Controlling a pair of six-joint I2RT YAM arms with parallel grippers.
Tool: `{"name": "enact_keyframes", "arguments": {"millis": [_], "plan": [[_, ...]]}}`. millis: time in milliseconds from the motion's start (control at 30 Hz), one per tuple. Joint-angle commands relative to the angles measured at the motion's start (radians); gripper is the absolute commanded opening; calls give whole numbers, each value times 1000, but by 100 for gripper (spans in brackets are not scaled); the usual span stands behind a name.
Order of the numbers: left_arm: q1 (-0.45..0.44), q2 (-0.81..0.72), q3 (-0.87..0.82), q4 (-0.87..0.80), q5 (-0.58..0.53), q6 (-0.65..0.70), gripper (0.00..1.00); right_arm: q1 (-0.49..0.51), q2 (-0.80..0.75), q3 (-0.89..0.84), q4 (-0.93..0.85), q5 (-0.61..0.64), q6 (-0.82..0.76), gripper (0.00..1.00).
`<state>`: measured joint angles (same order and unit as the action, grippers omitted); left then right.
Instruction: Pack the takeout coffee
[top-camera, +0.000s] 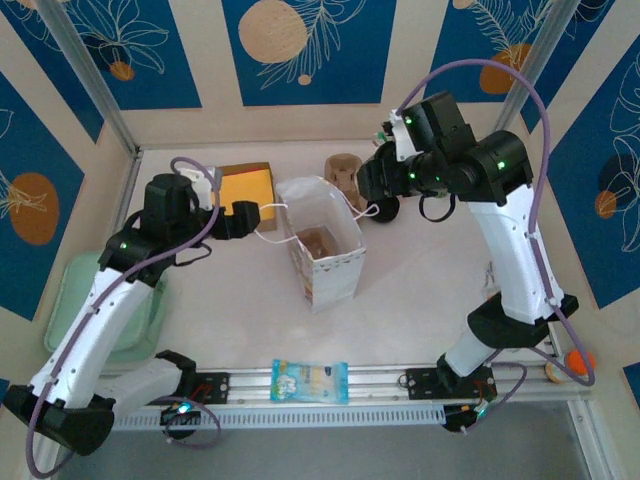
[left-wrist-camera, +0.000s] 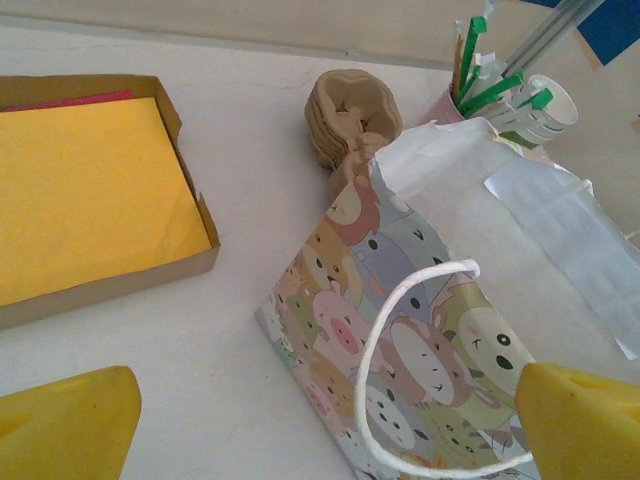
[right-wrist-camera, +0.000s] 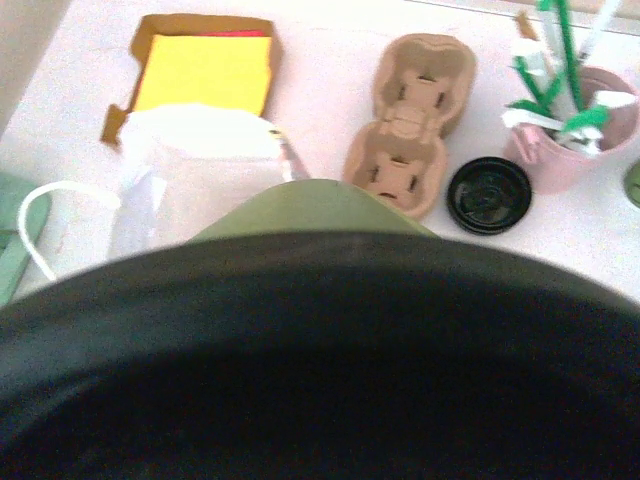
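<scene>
The takeout coffee (right-wrist-camera: 310, 210) sits right against the right wrist camera. Its green band shows at the top, and below that it is a dark blur that hides the fingers. My right gripper (top-camera: 368, 185) hangs above the right rim of the cartoon-print paper bag (top-camera: 325, 245), shut on the cup. The bag stands open mid-table, with a brown insert (top-camera: 320, 240) inside. My left gripper (left-wrist-camera: 330, 440) is open at the bag's left side (left-wrist-camera: 430, 330). Its yellow fingertips (left-wrist-camera: 65, 420) stand far apart, with the white cord handle (left-wrist-camera: 400, 340) looping between them, untouched.
A cardboard box of yellow napkins (top-camera: 247, 185) lies left of the bag. Behind the bag are a pulp cup carrier (right-wrist-camera: 410, 120), a black round lid (right-wrist-camera: 488, 195) and a pink cup of utensils (right-wrist-camera: 570, 140). A green tray (top-camera: 140, 310) sits far left and a snack packet (top-camera: 310, 380) at the front rail.
</scene>
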<state>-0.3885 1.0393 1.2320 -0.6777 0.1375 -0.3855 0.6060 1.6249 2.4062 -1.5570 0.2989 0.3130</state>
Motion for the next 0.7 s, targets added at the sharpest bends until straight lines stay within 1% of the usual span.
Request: {"name": "enact_keyframes", "arguments": {"millis": [0, 133, 333, 500, 667], "plan": [[-10, 38, 52, -30, 37, 31, 96, 38, 58, 52, -48, -44, -19, 58], [-32, 97, 97, -37, 27, 59, 96, 81, 103, 95, -52, -62, -23, 57], [-38, 220, 201, -39, 44, 104, 95, 135, 160, 123, -65, -75, -26, 56], [-41, 334, 294, -41, 65, 140, 93, 163, 193, 115, -74, -73, -21, 56], [-46, 456, 396, -81, 81, 177, 88, 187, 221, 78, -72, -70, -20, 55]]}}
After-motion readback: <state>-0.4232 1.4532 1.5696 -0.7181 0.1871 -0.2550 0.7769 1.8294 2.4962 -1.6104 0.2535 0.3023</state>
